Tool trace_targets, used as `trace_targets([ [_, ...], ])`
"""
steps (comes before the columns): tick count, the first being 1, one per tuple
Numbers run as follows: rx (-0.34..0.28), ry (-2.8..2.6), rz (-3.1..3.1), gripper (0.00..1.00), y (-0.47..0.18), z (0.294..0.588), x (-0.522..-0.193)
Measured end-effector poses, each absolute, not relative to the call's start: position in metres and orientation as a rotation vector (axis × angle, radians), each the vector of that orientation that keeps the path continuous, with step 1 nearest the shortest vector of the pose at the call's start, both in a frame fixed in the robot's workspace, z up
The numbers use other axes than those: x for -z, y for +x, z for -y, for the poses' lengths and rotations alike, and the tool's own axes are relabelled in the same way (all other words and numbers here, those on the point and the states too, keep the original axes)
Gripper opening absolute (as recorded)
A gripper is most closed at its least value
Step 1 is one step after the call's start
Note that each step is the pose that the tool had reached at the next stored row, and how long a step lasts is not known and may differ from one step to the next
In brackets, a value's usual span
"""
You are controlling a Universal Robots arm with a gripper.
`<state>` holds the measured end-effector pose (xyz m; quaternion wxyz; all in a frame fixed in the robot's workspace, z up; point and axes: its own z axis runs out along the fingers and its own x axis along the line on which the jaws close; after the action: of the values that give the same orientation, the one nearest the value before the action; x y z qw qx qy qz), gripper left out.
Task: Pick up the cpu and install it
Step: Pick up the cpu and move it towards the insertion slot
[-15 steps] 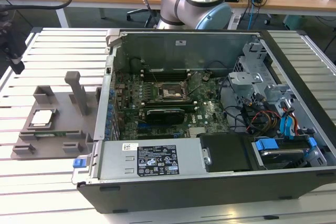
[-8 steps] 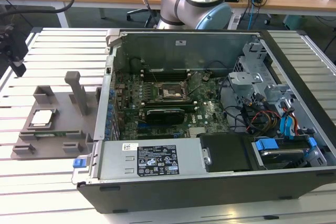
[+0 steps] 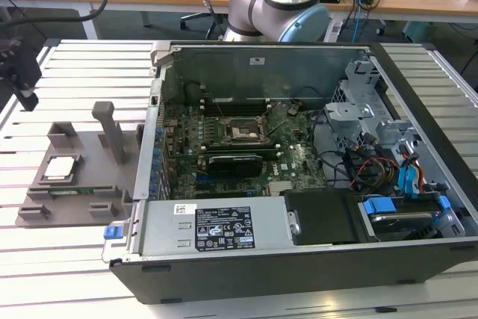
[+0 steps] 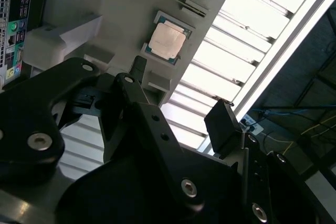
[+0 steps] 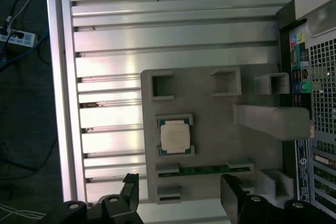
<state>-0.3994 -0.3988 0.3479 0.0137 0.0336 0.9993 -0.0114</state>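
Black gripper [image 5: 181, 195] jaws stand spread wide and hold nothing, hovering above the grey tray [image 5: 210, 124] without touching it. The cpu [image 5: 175, 136], a small silvery square, lies flat in a shallow pocket on that tray, lined up with the gap between the fingers [image 5: 131, 190]. The wide spread looks meant to straddle the chip's edges.

On the exterior view's dial, the tray sits at nine o'clock, on the exterior view's left. It rests on a slatted metal table [image 3: 75, 65], just beside the open computer case [image 3: 261, 267]. The silvery socket frame [image 3: 240, 132], pale in its centre, lies near the middle of the dial on the motherboard.

A tall upright post [image 3: 112, 132] rises from the tray at about two o'clock from the chip, between it and the case wall. Low raised blocks ring the pocket, and a thin green strip [image 5: 202, 170] sits in a slot just beside it. Inside the case, a dark card [image 3: 235, 162] lies at six o'clock from the socket, and loose cables [image 3: 366, 169] cluster at three o'clock, apart from it.
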Motion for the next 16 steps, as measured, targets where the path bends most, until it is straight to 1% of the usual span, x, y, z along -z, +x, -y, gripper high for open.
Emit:
trace_targets([
  [16, 0.036, 0.105, -3.112, 0.72, -0.3994, 0.3988, -0.3385],
])
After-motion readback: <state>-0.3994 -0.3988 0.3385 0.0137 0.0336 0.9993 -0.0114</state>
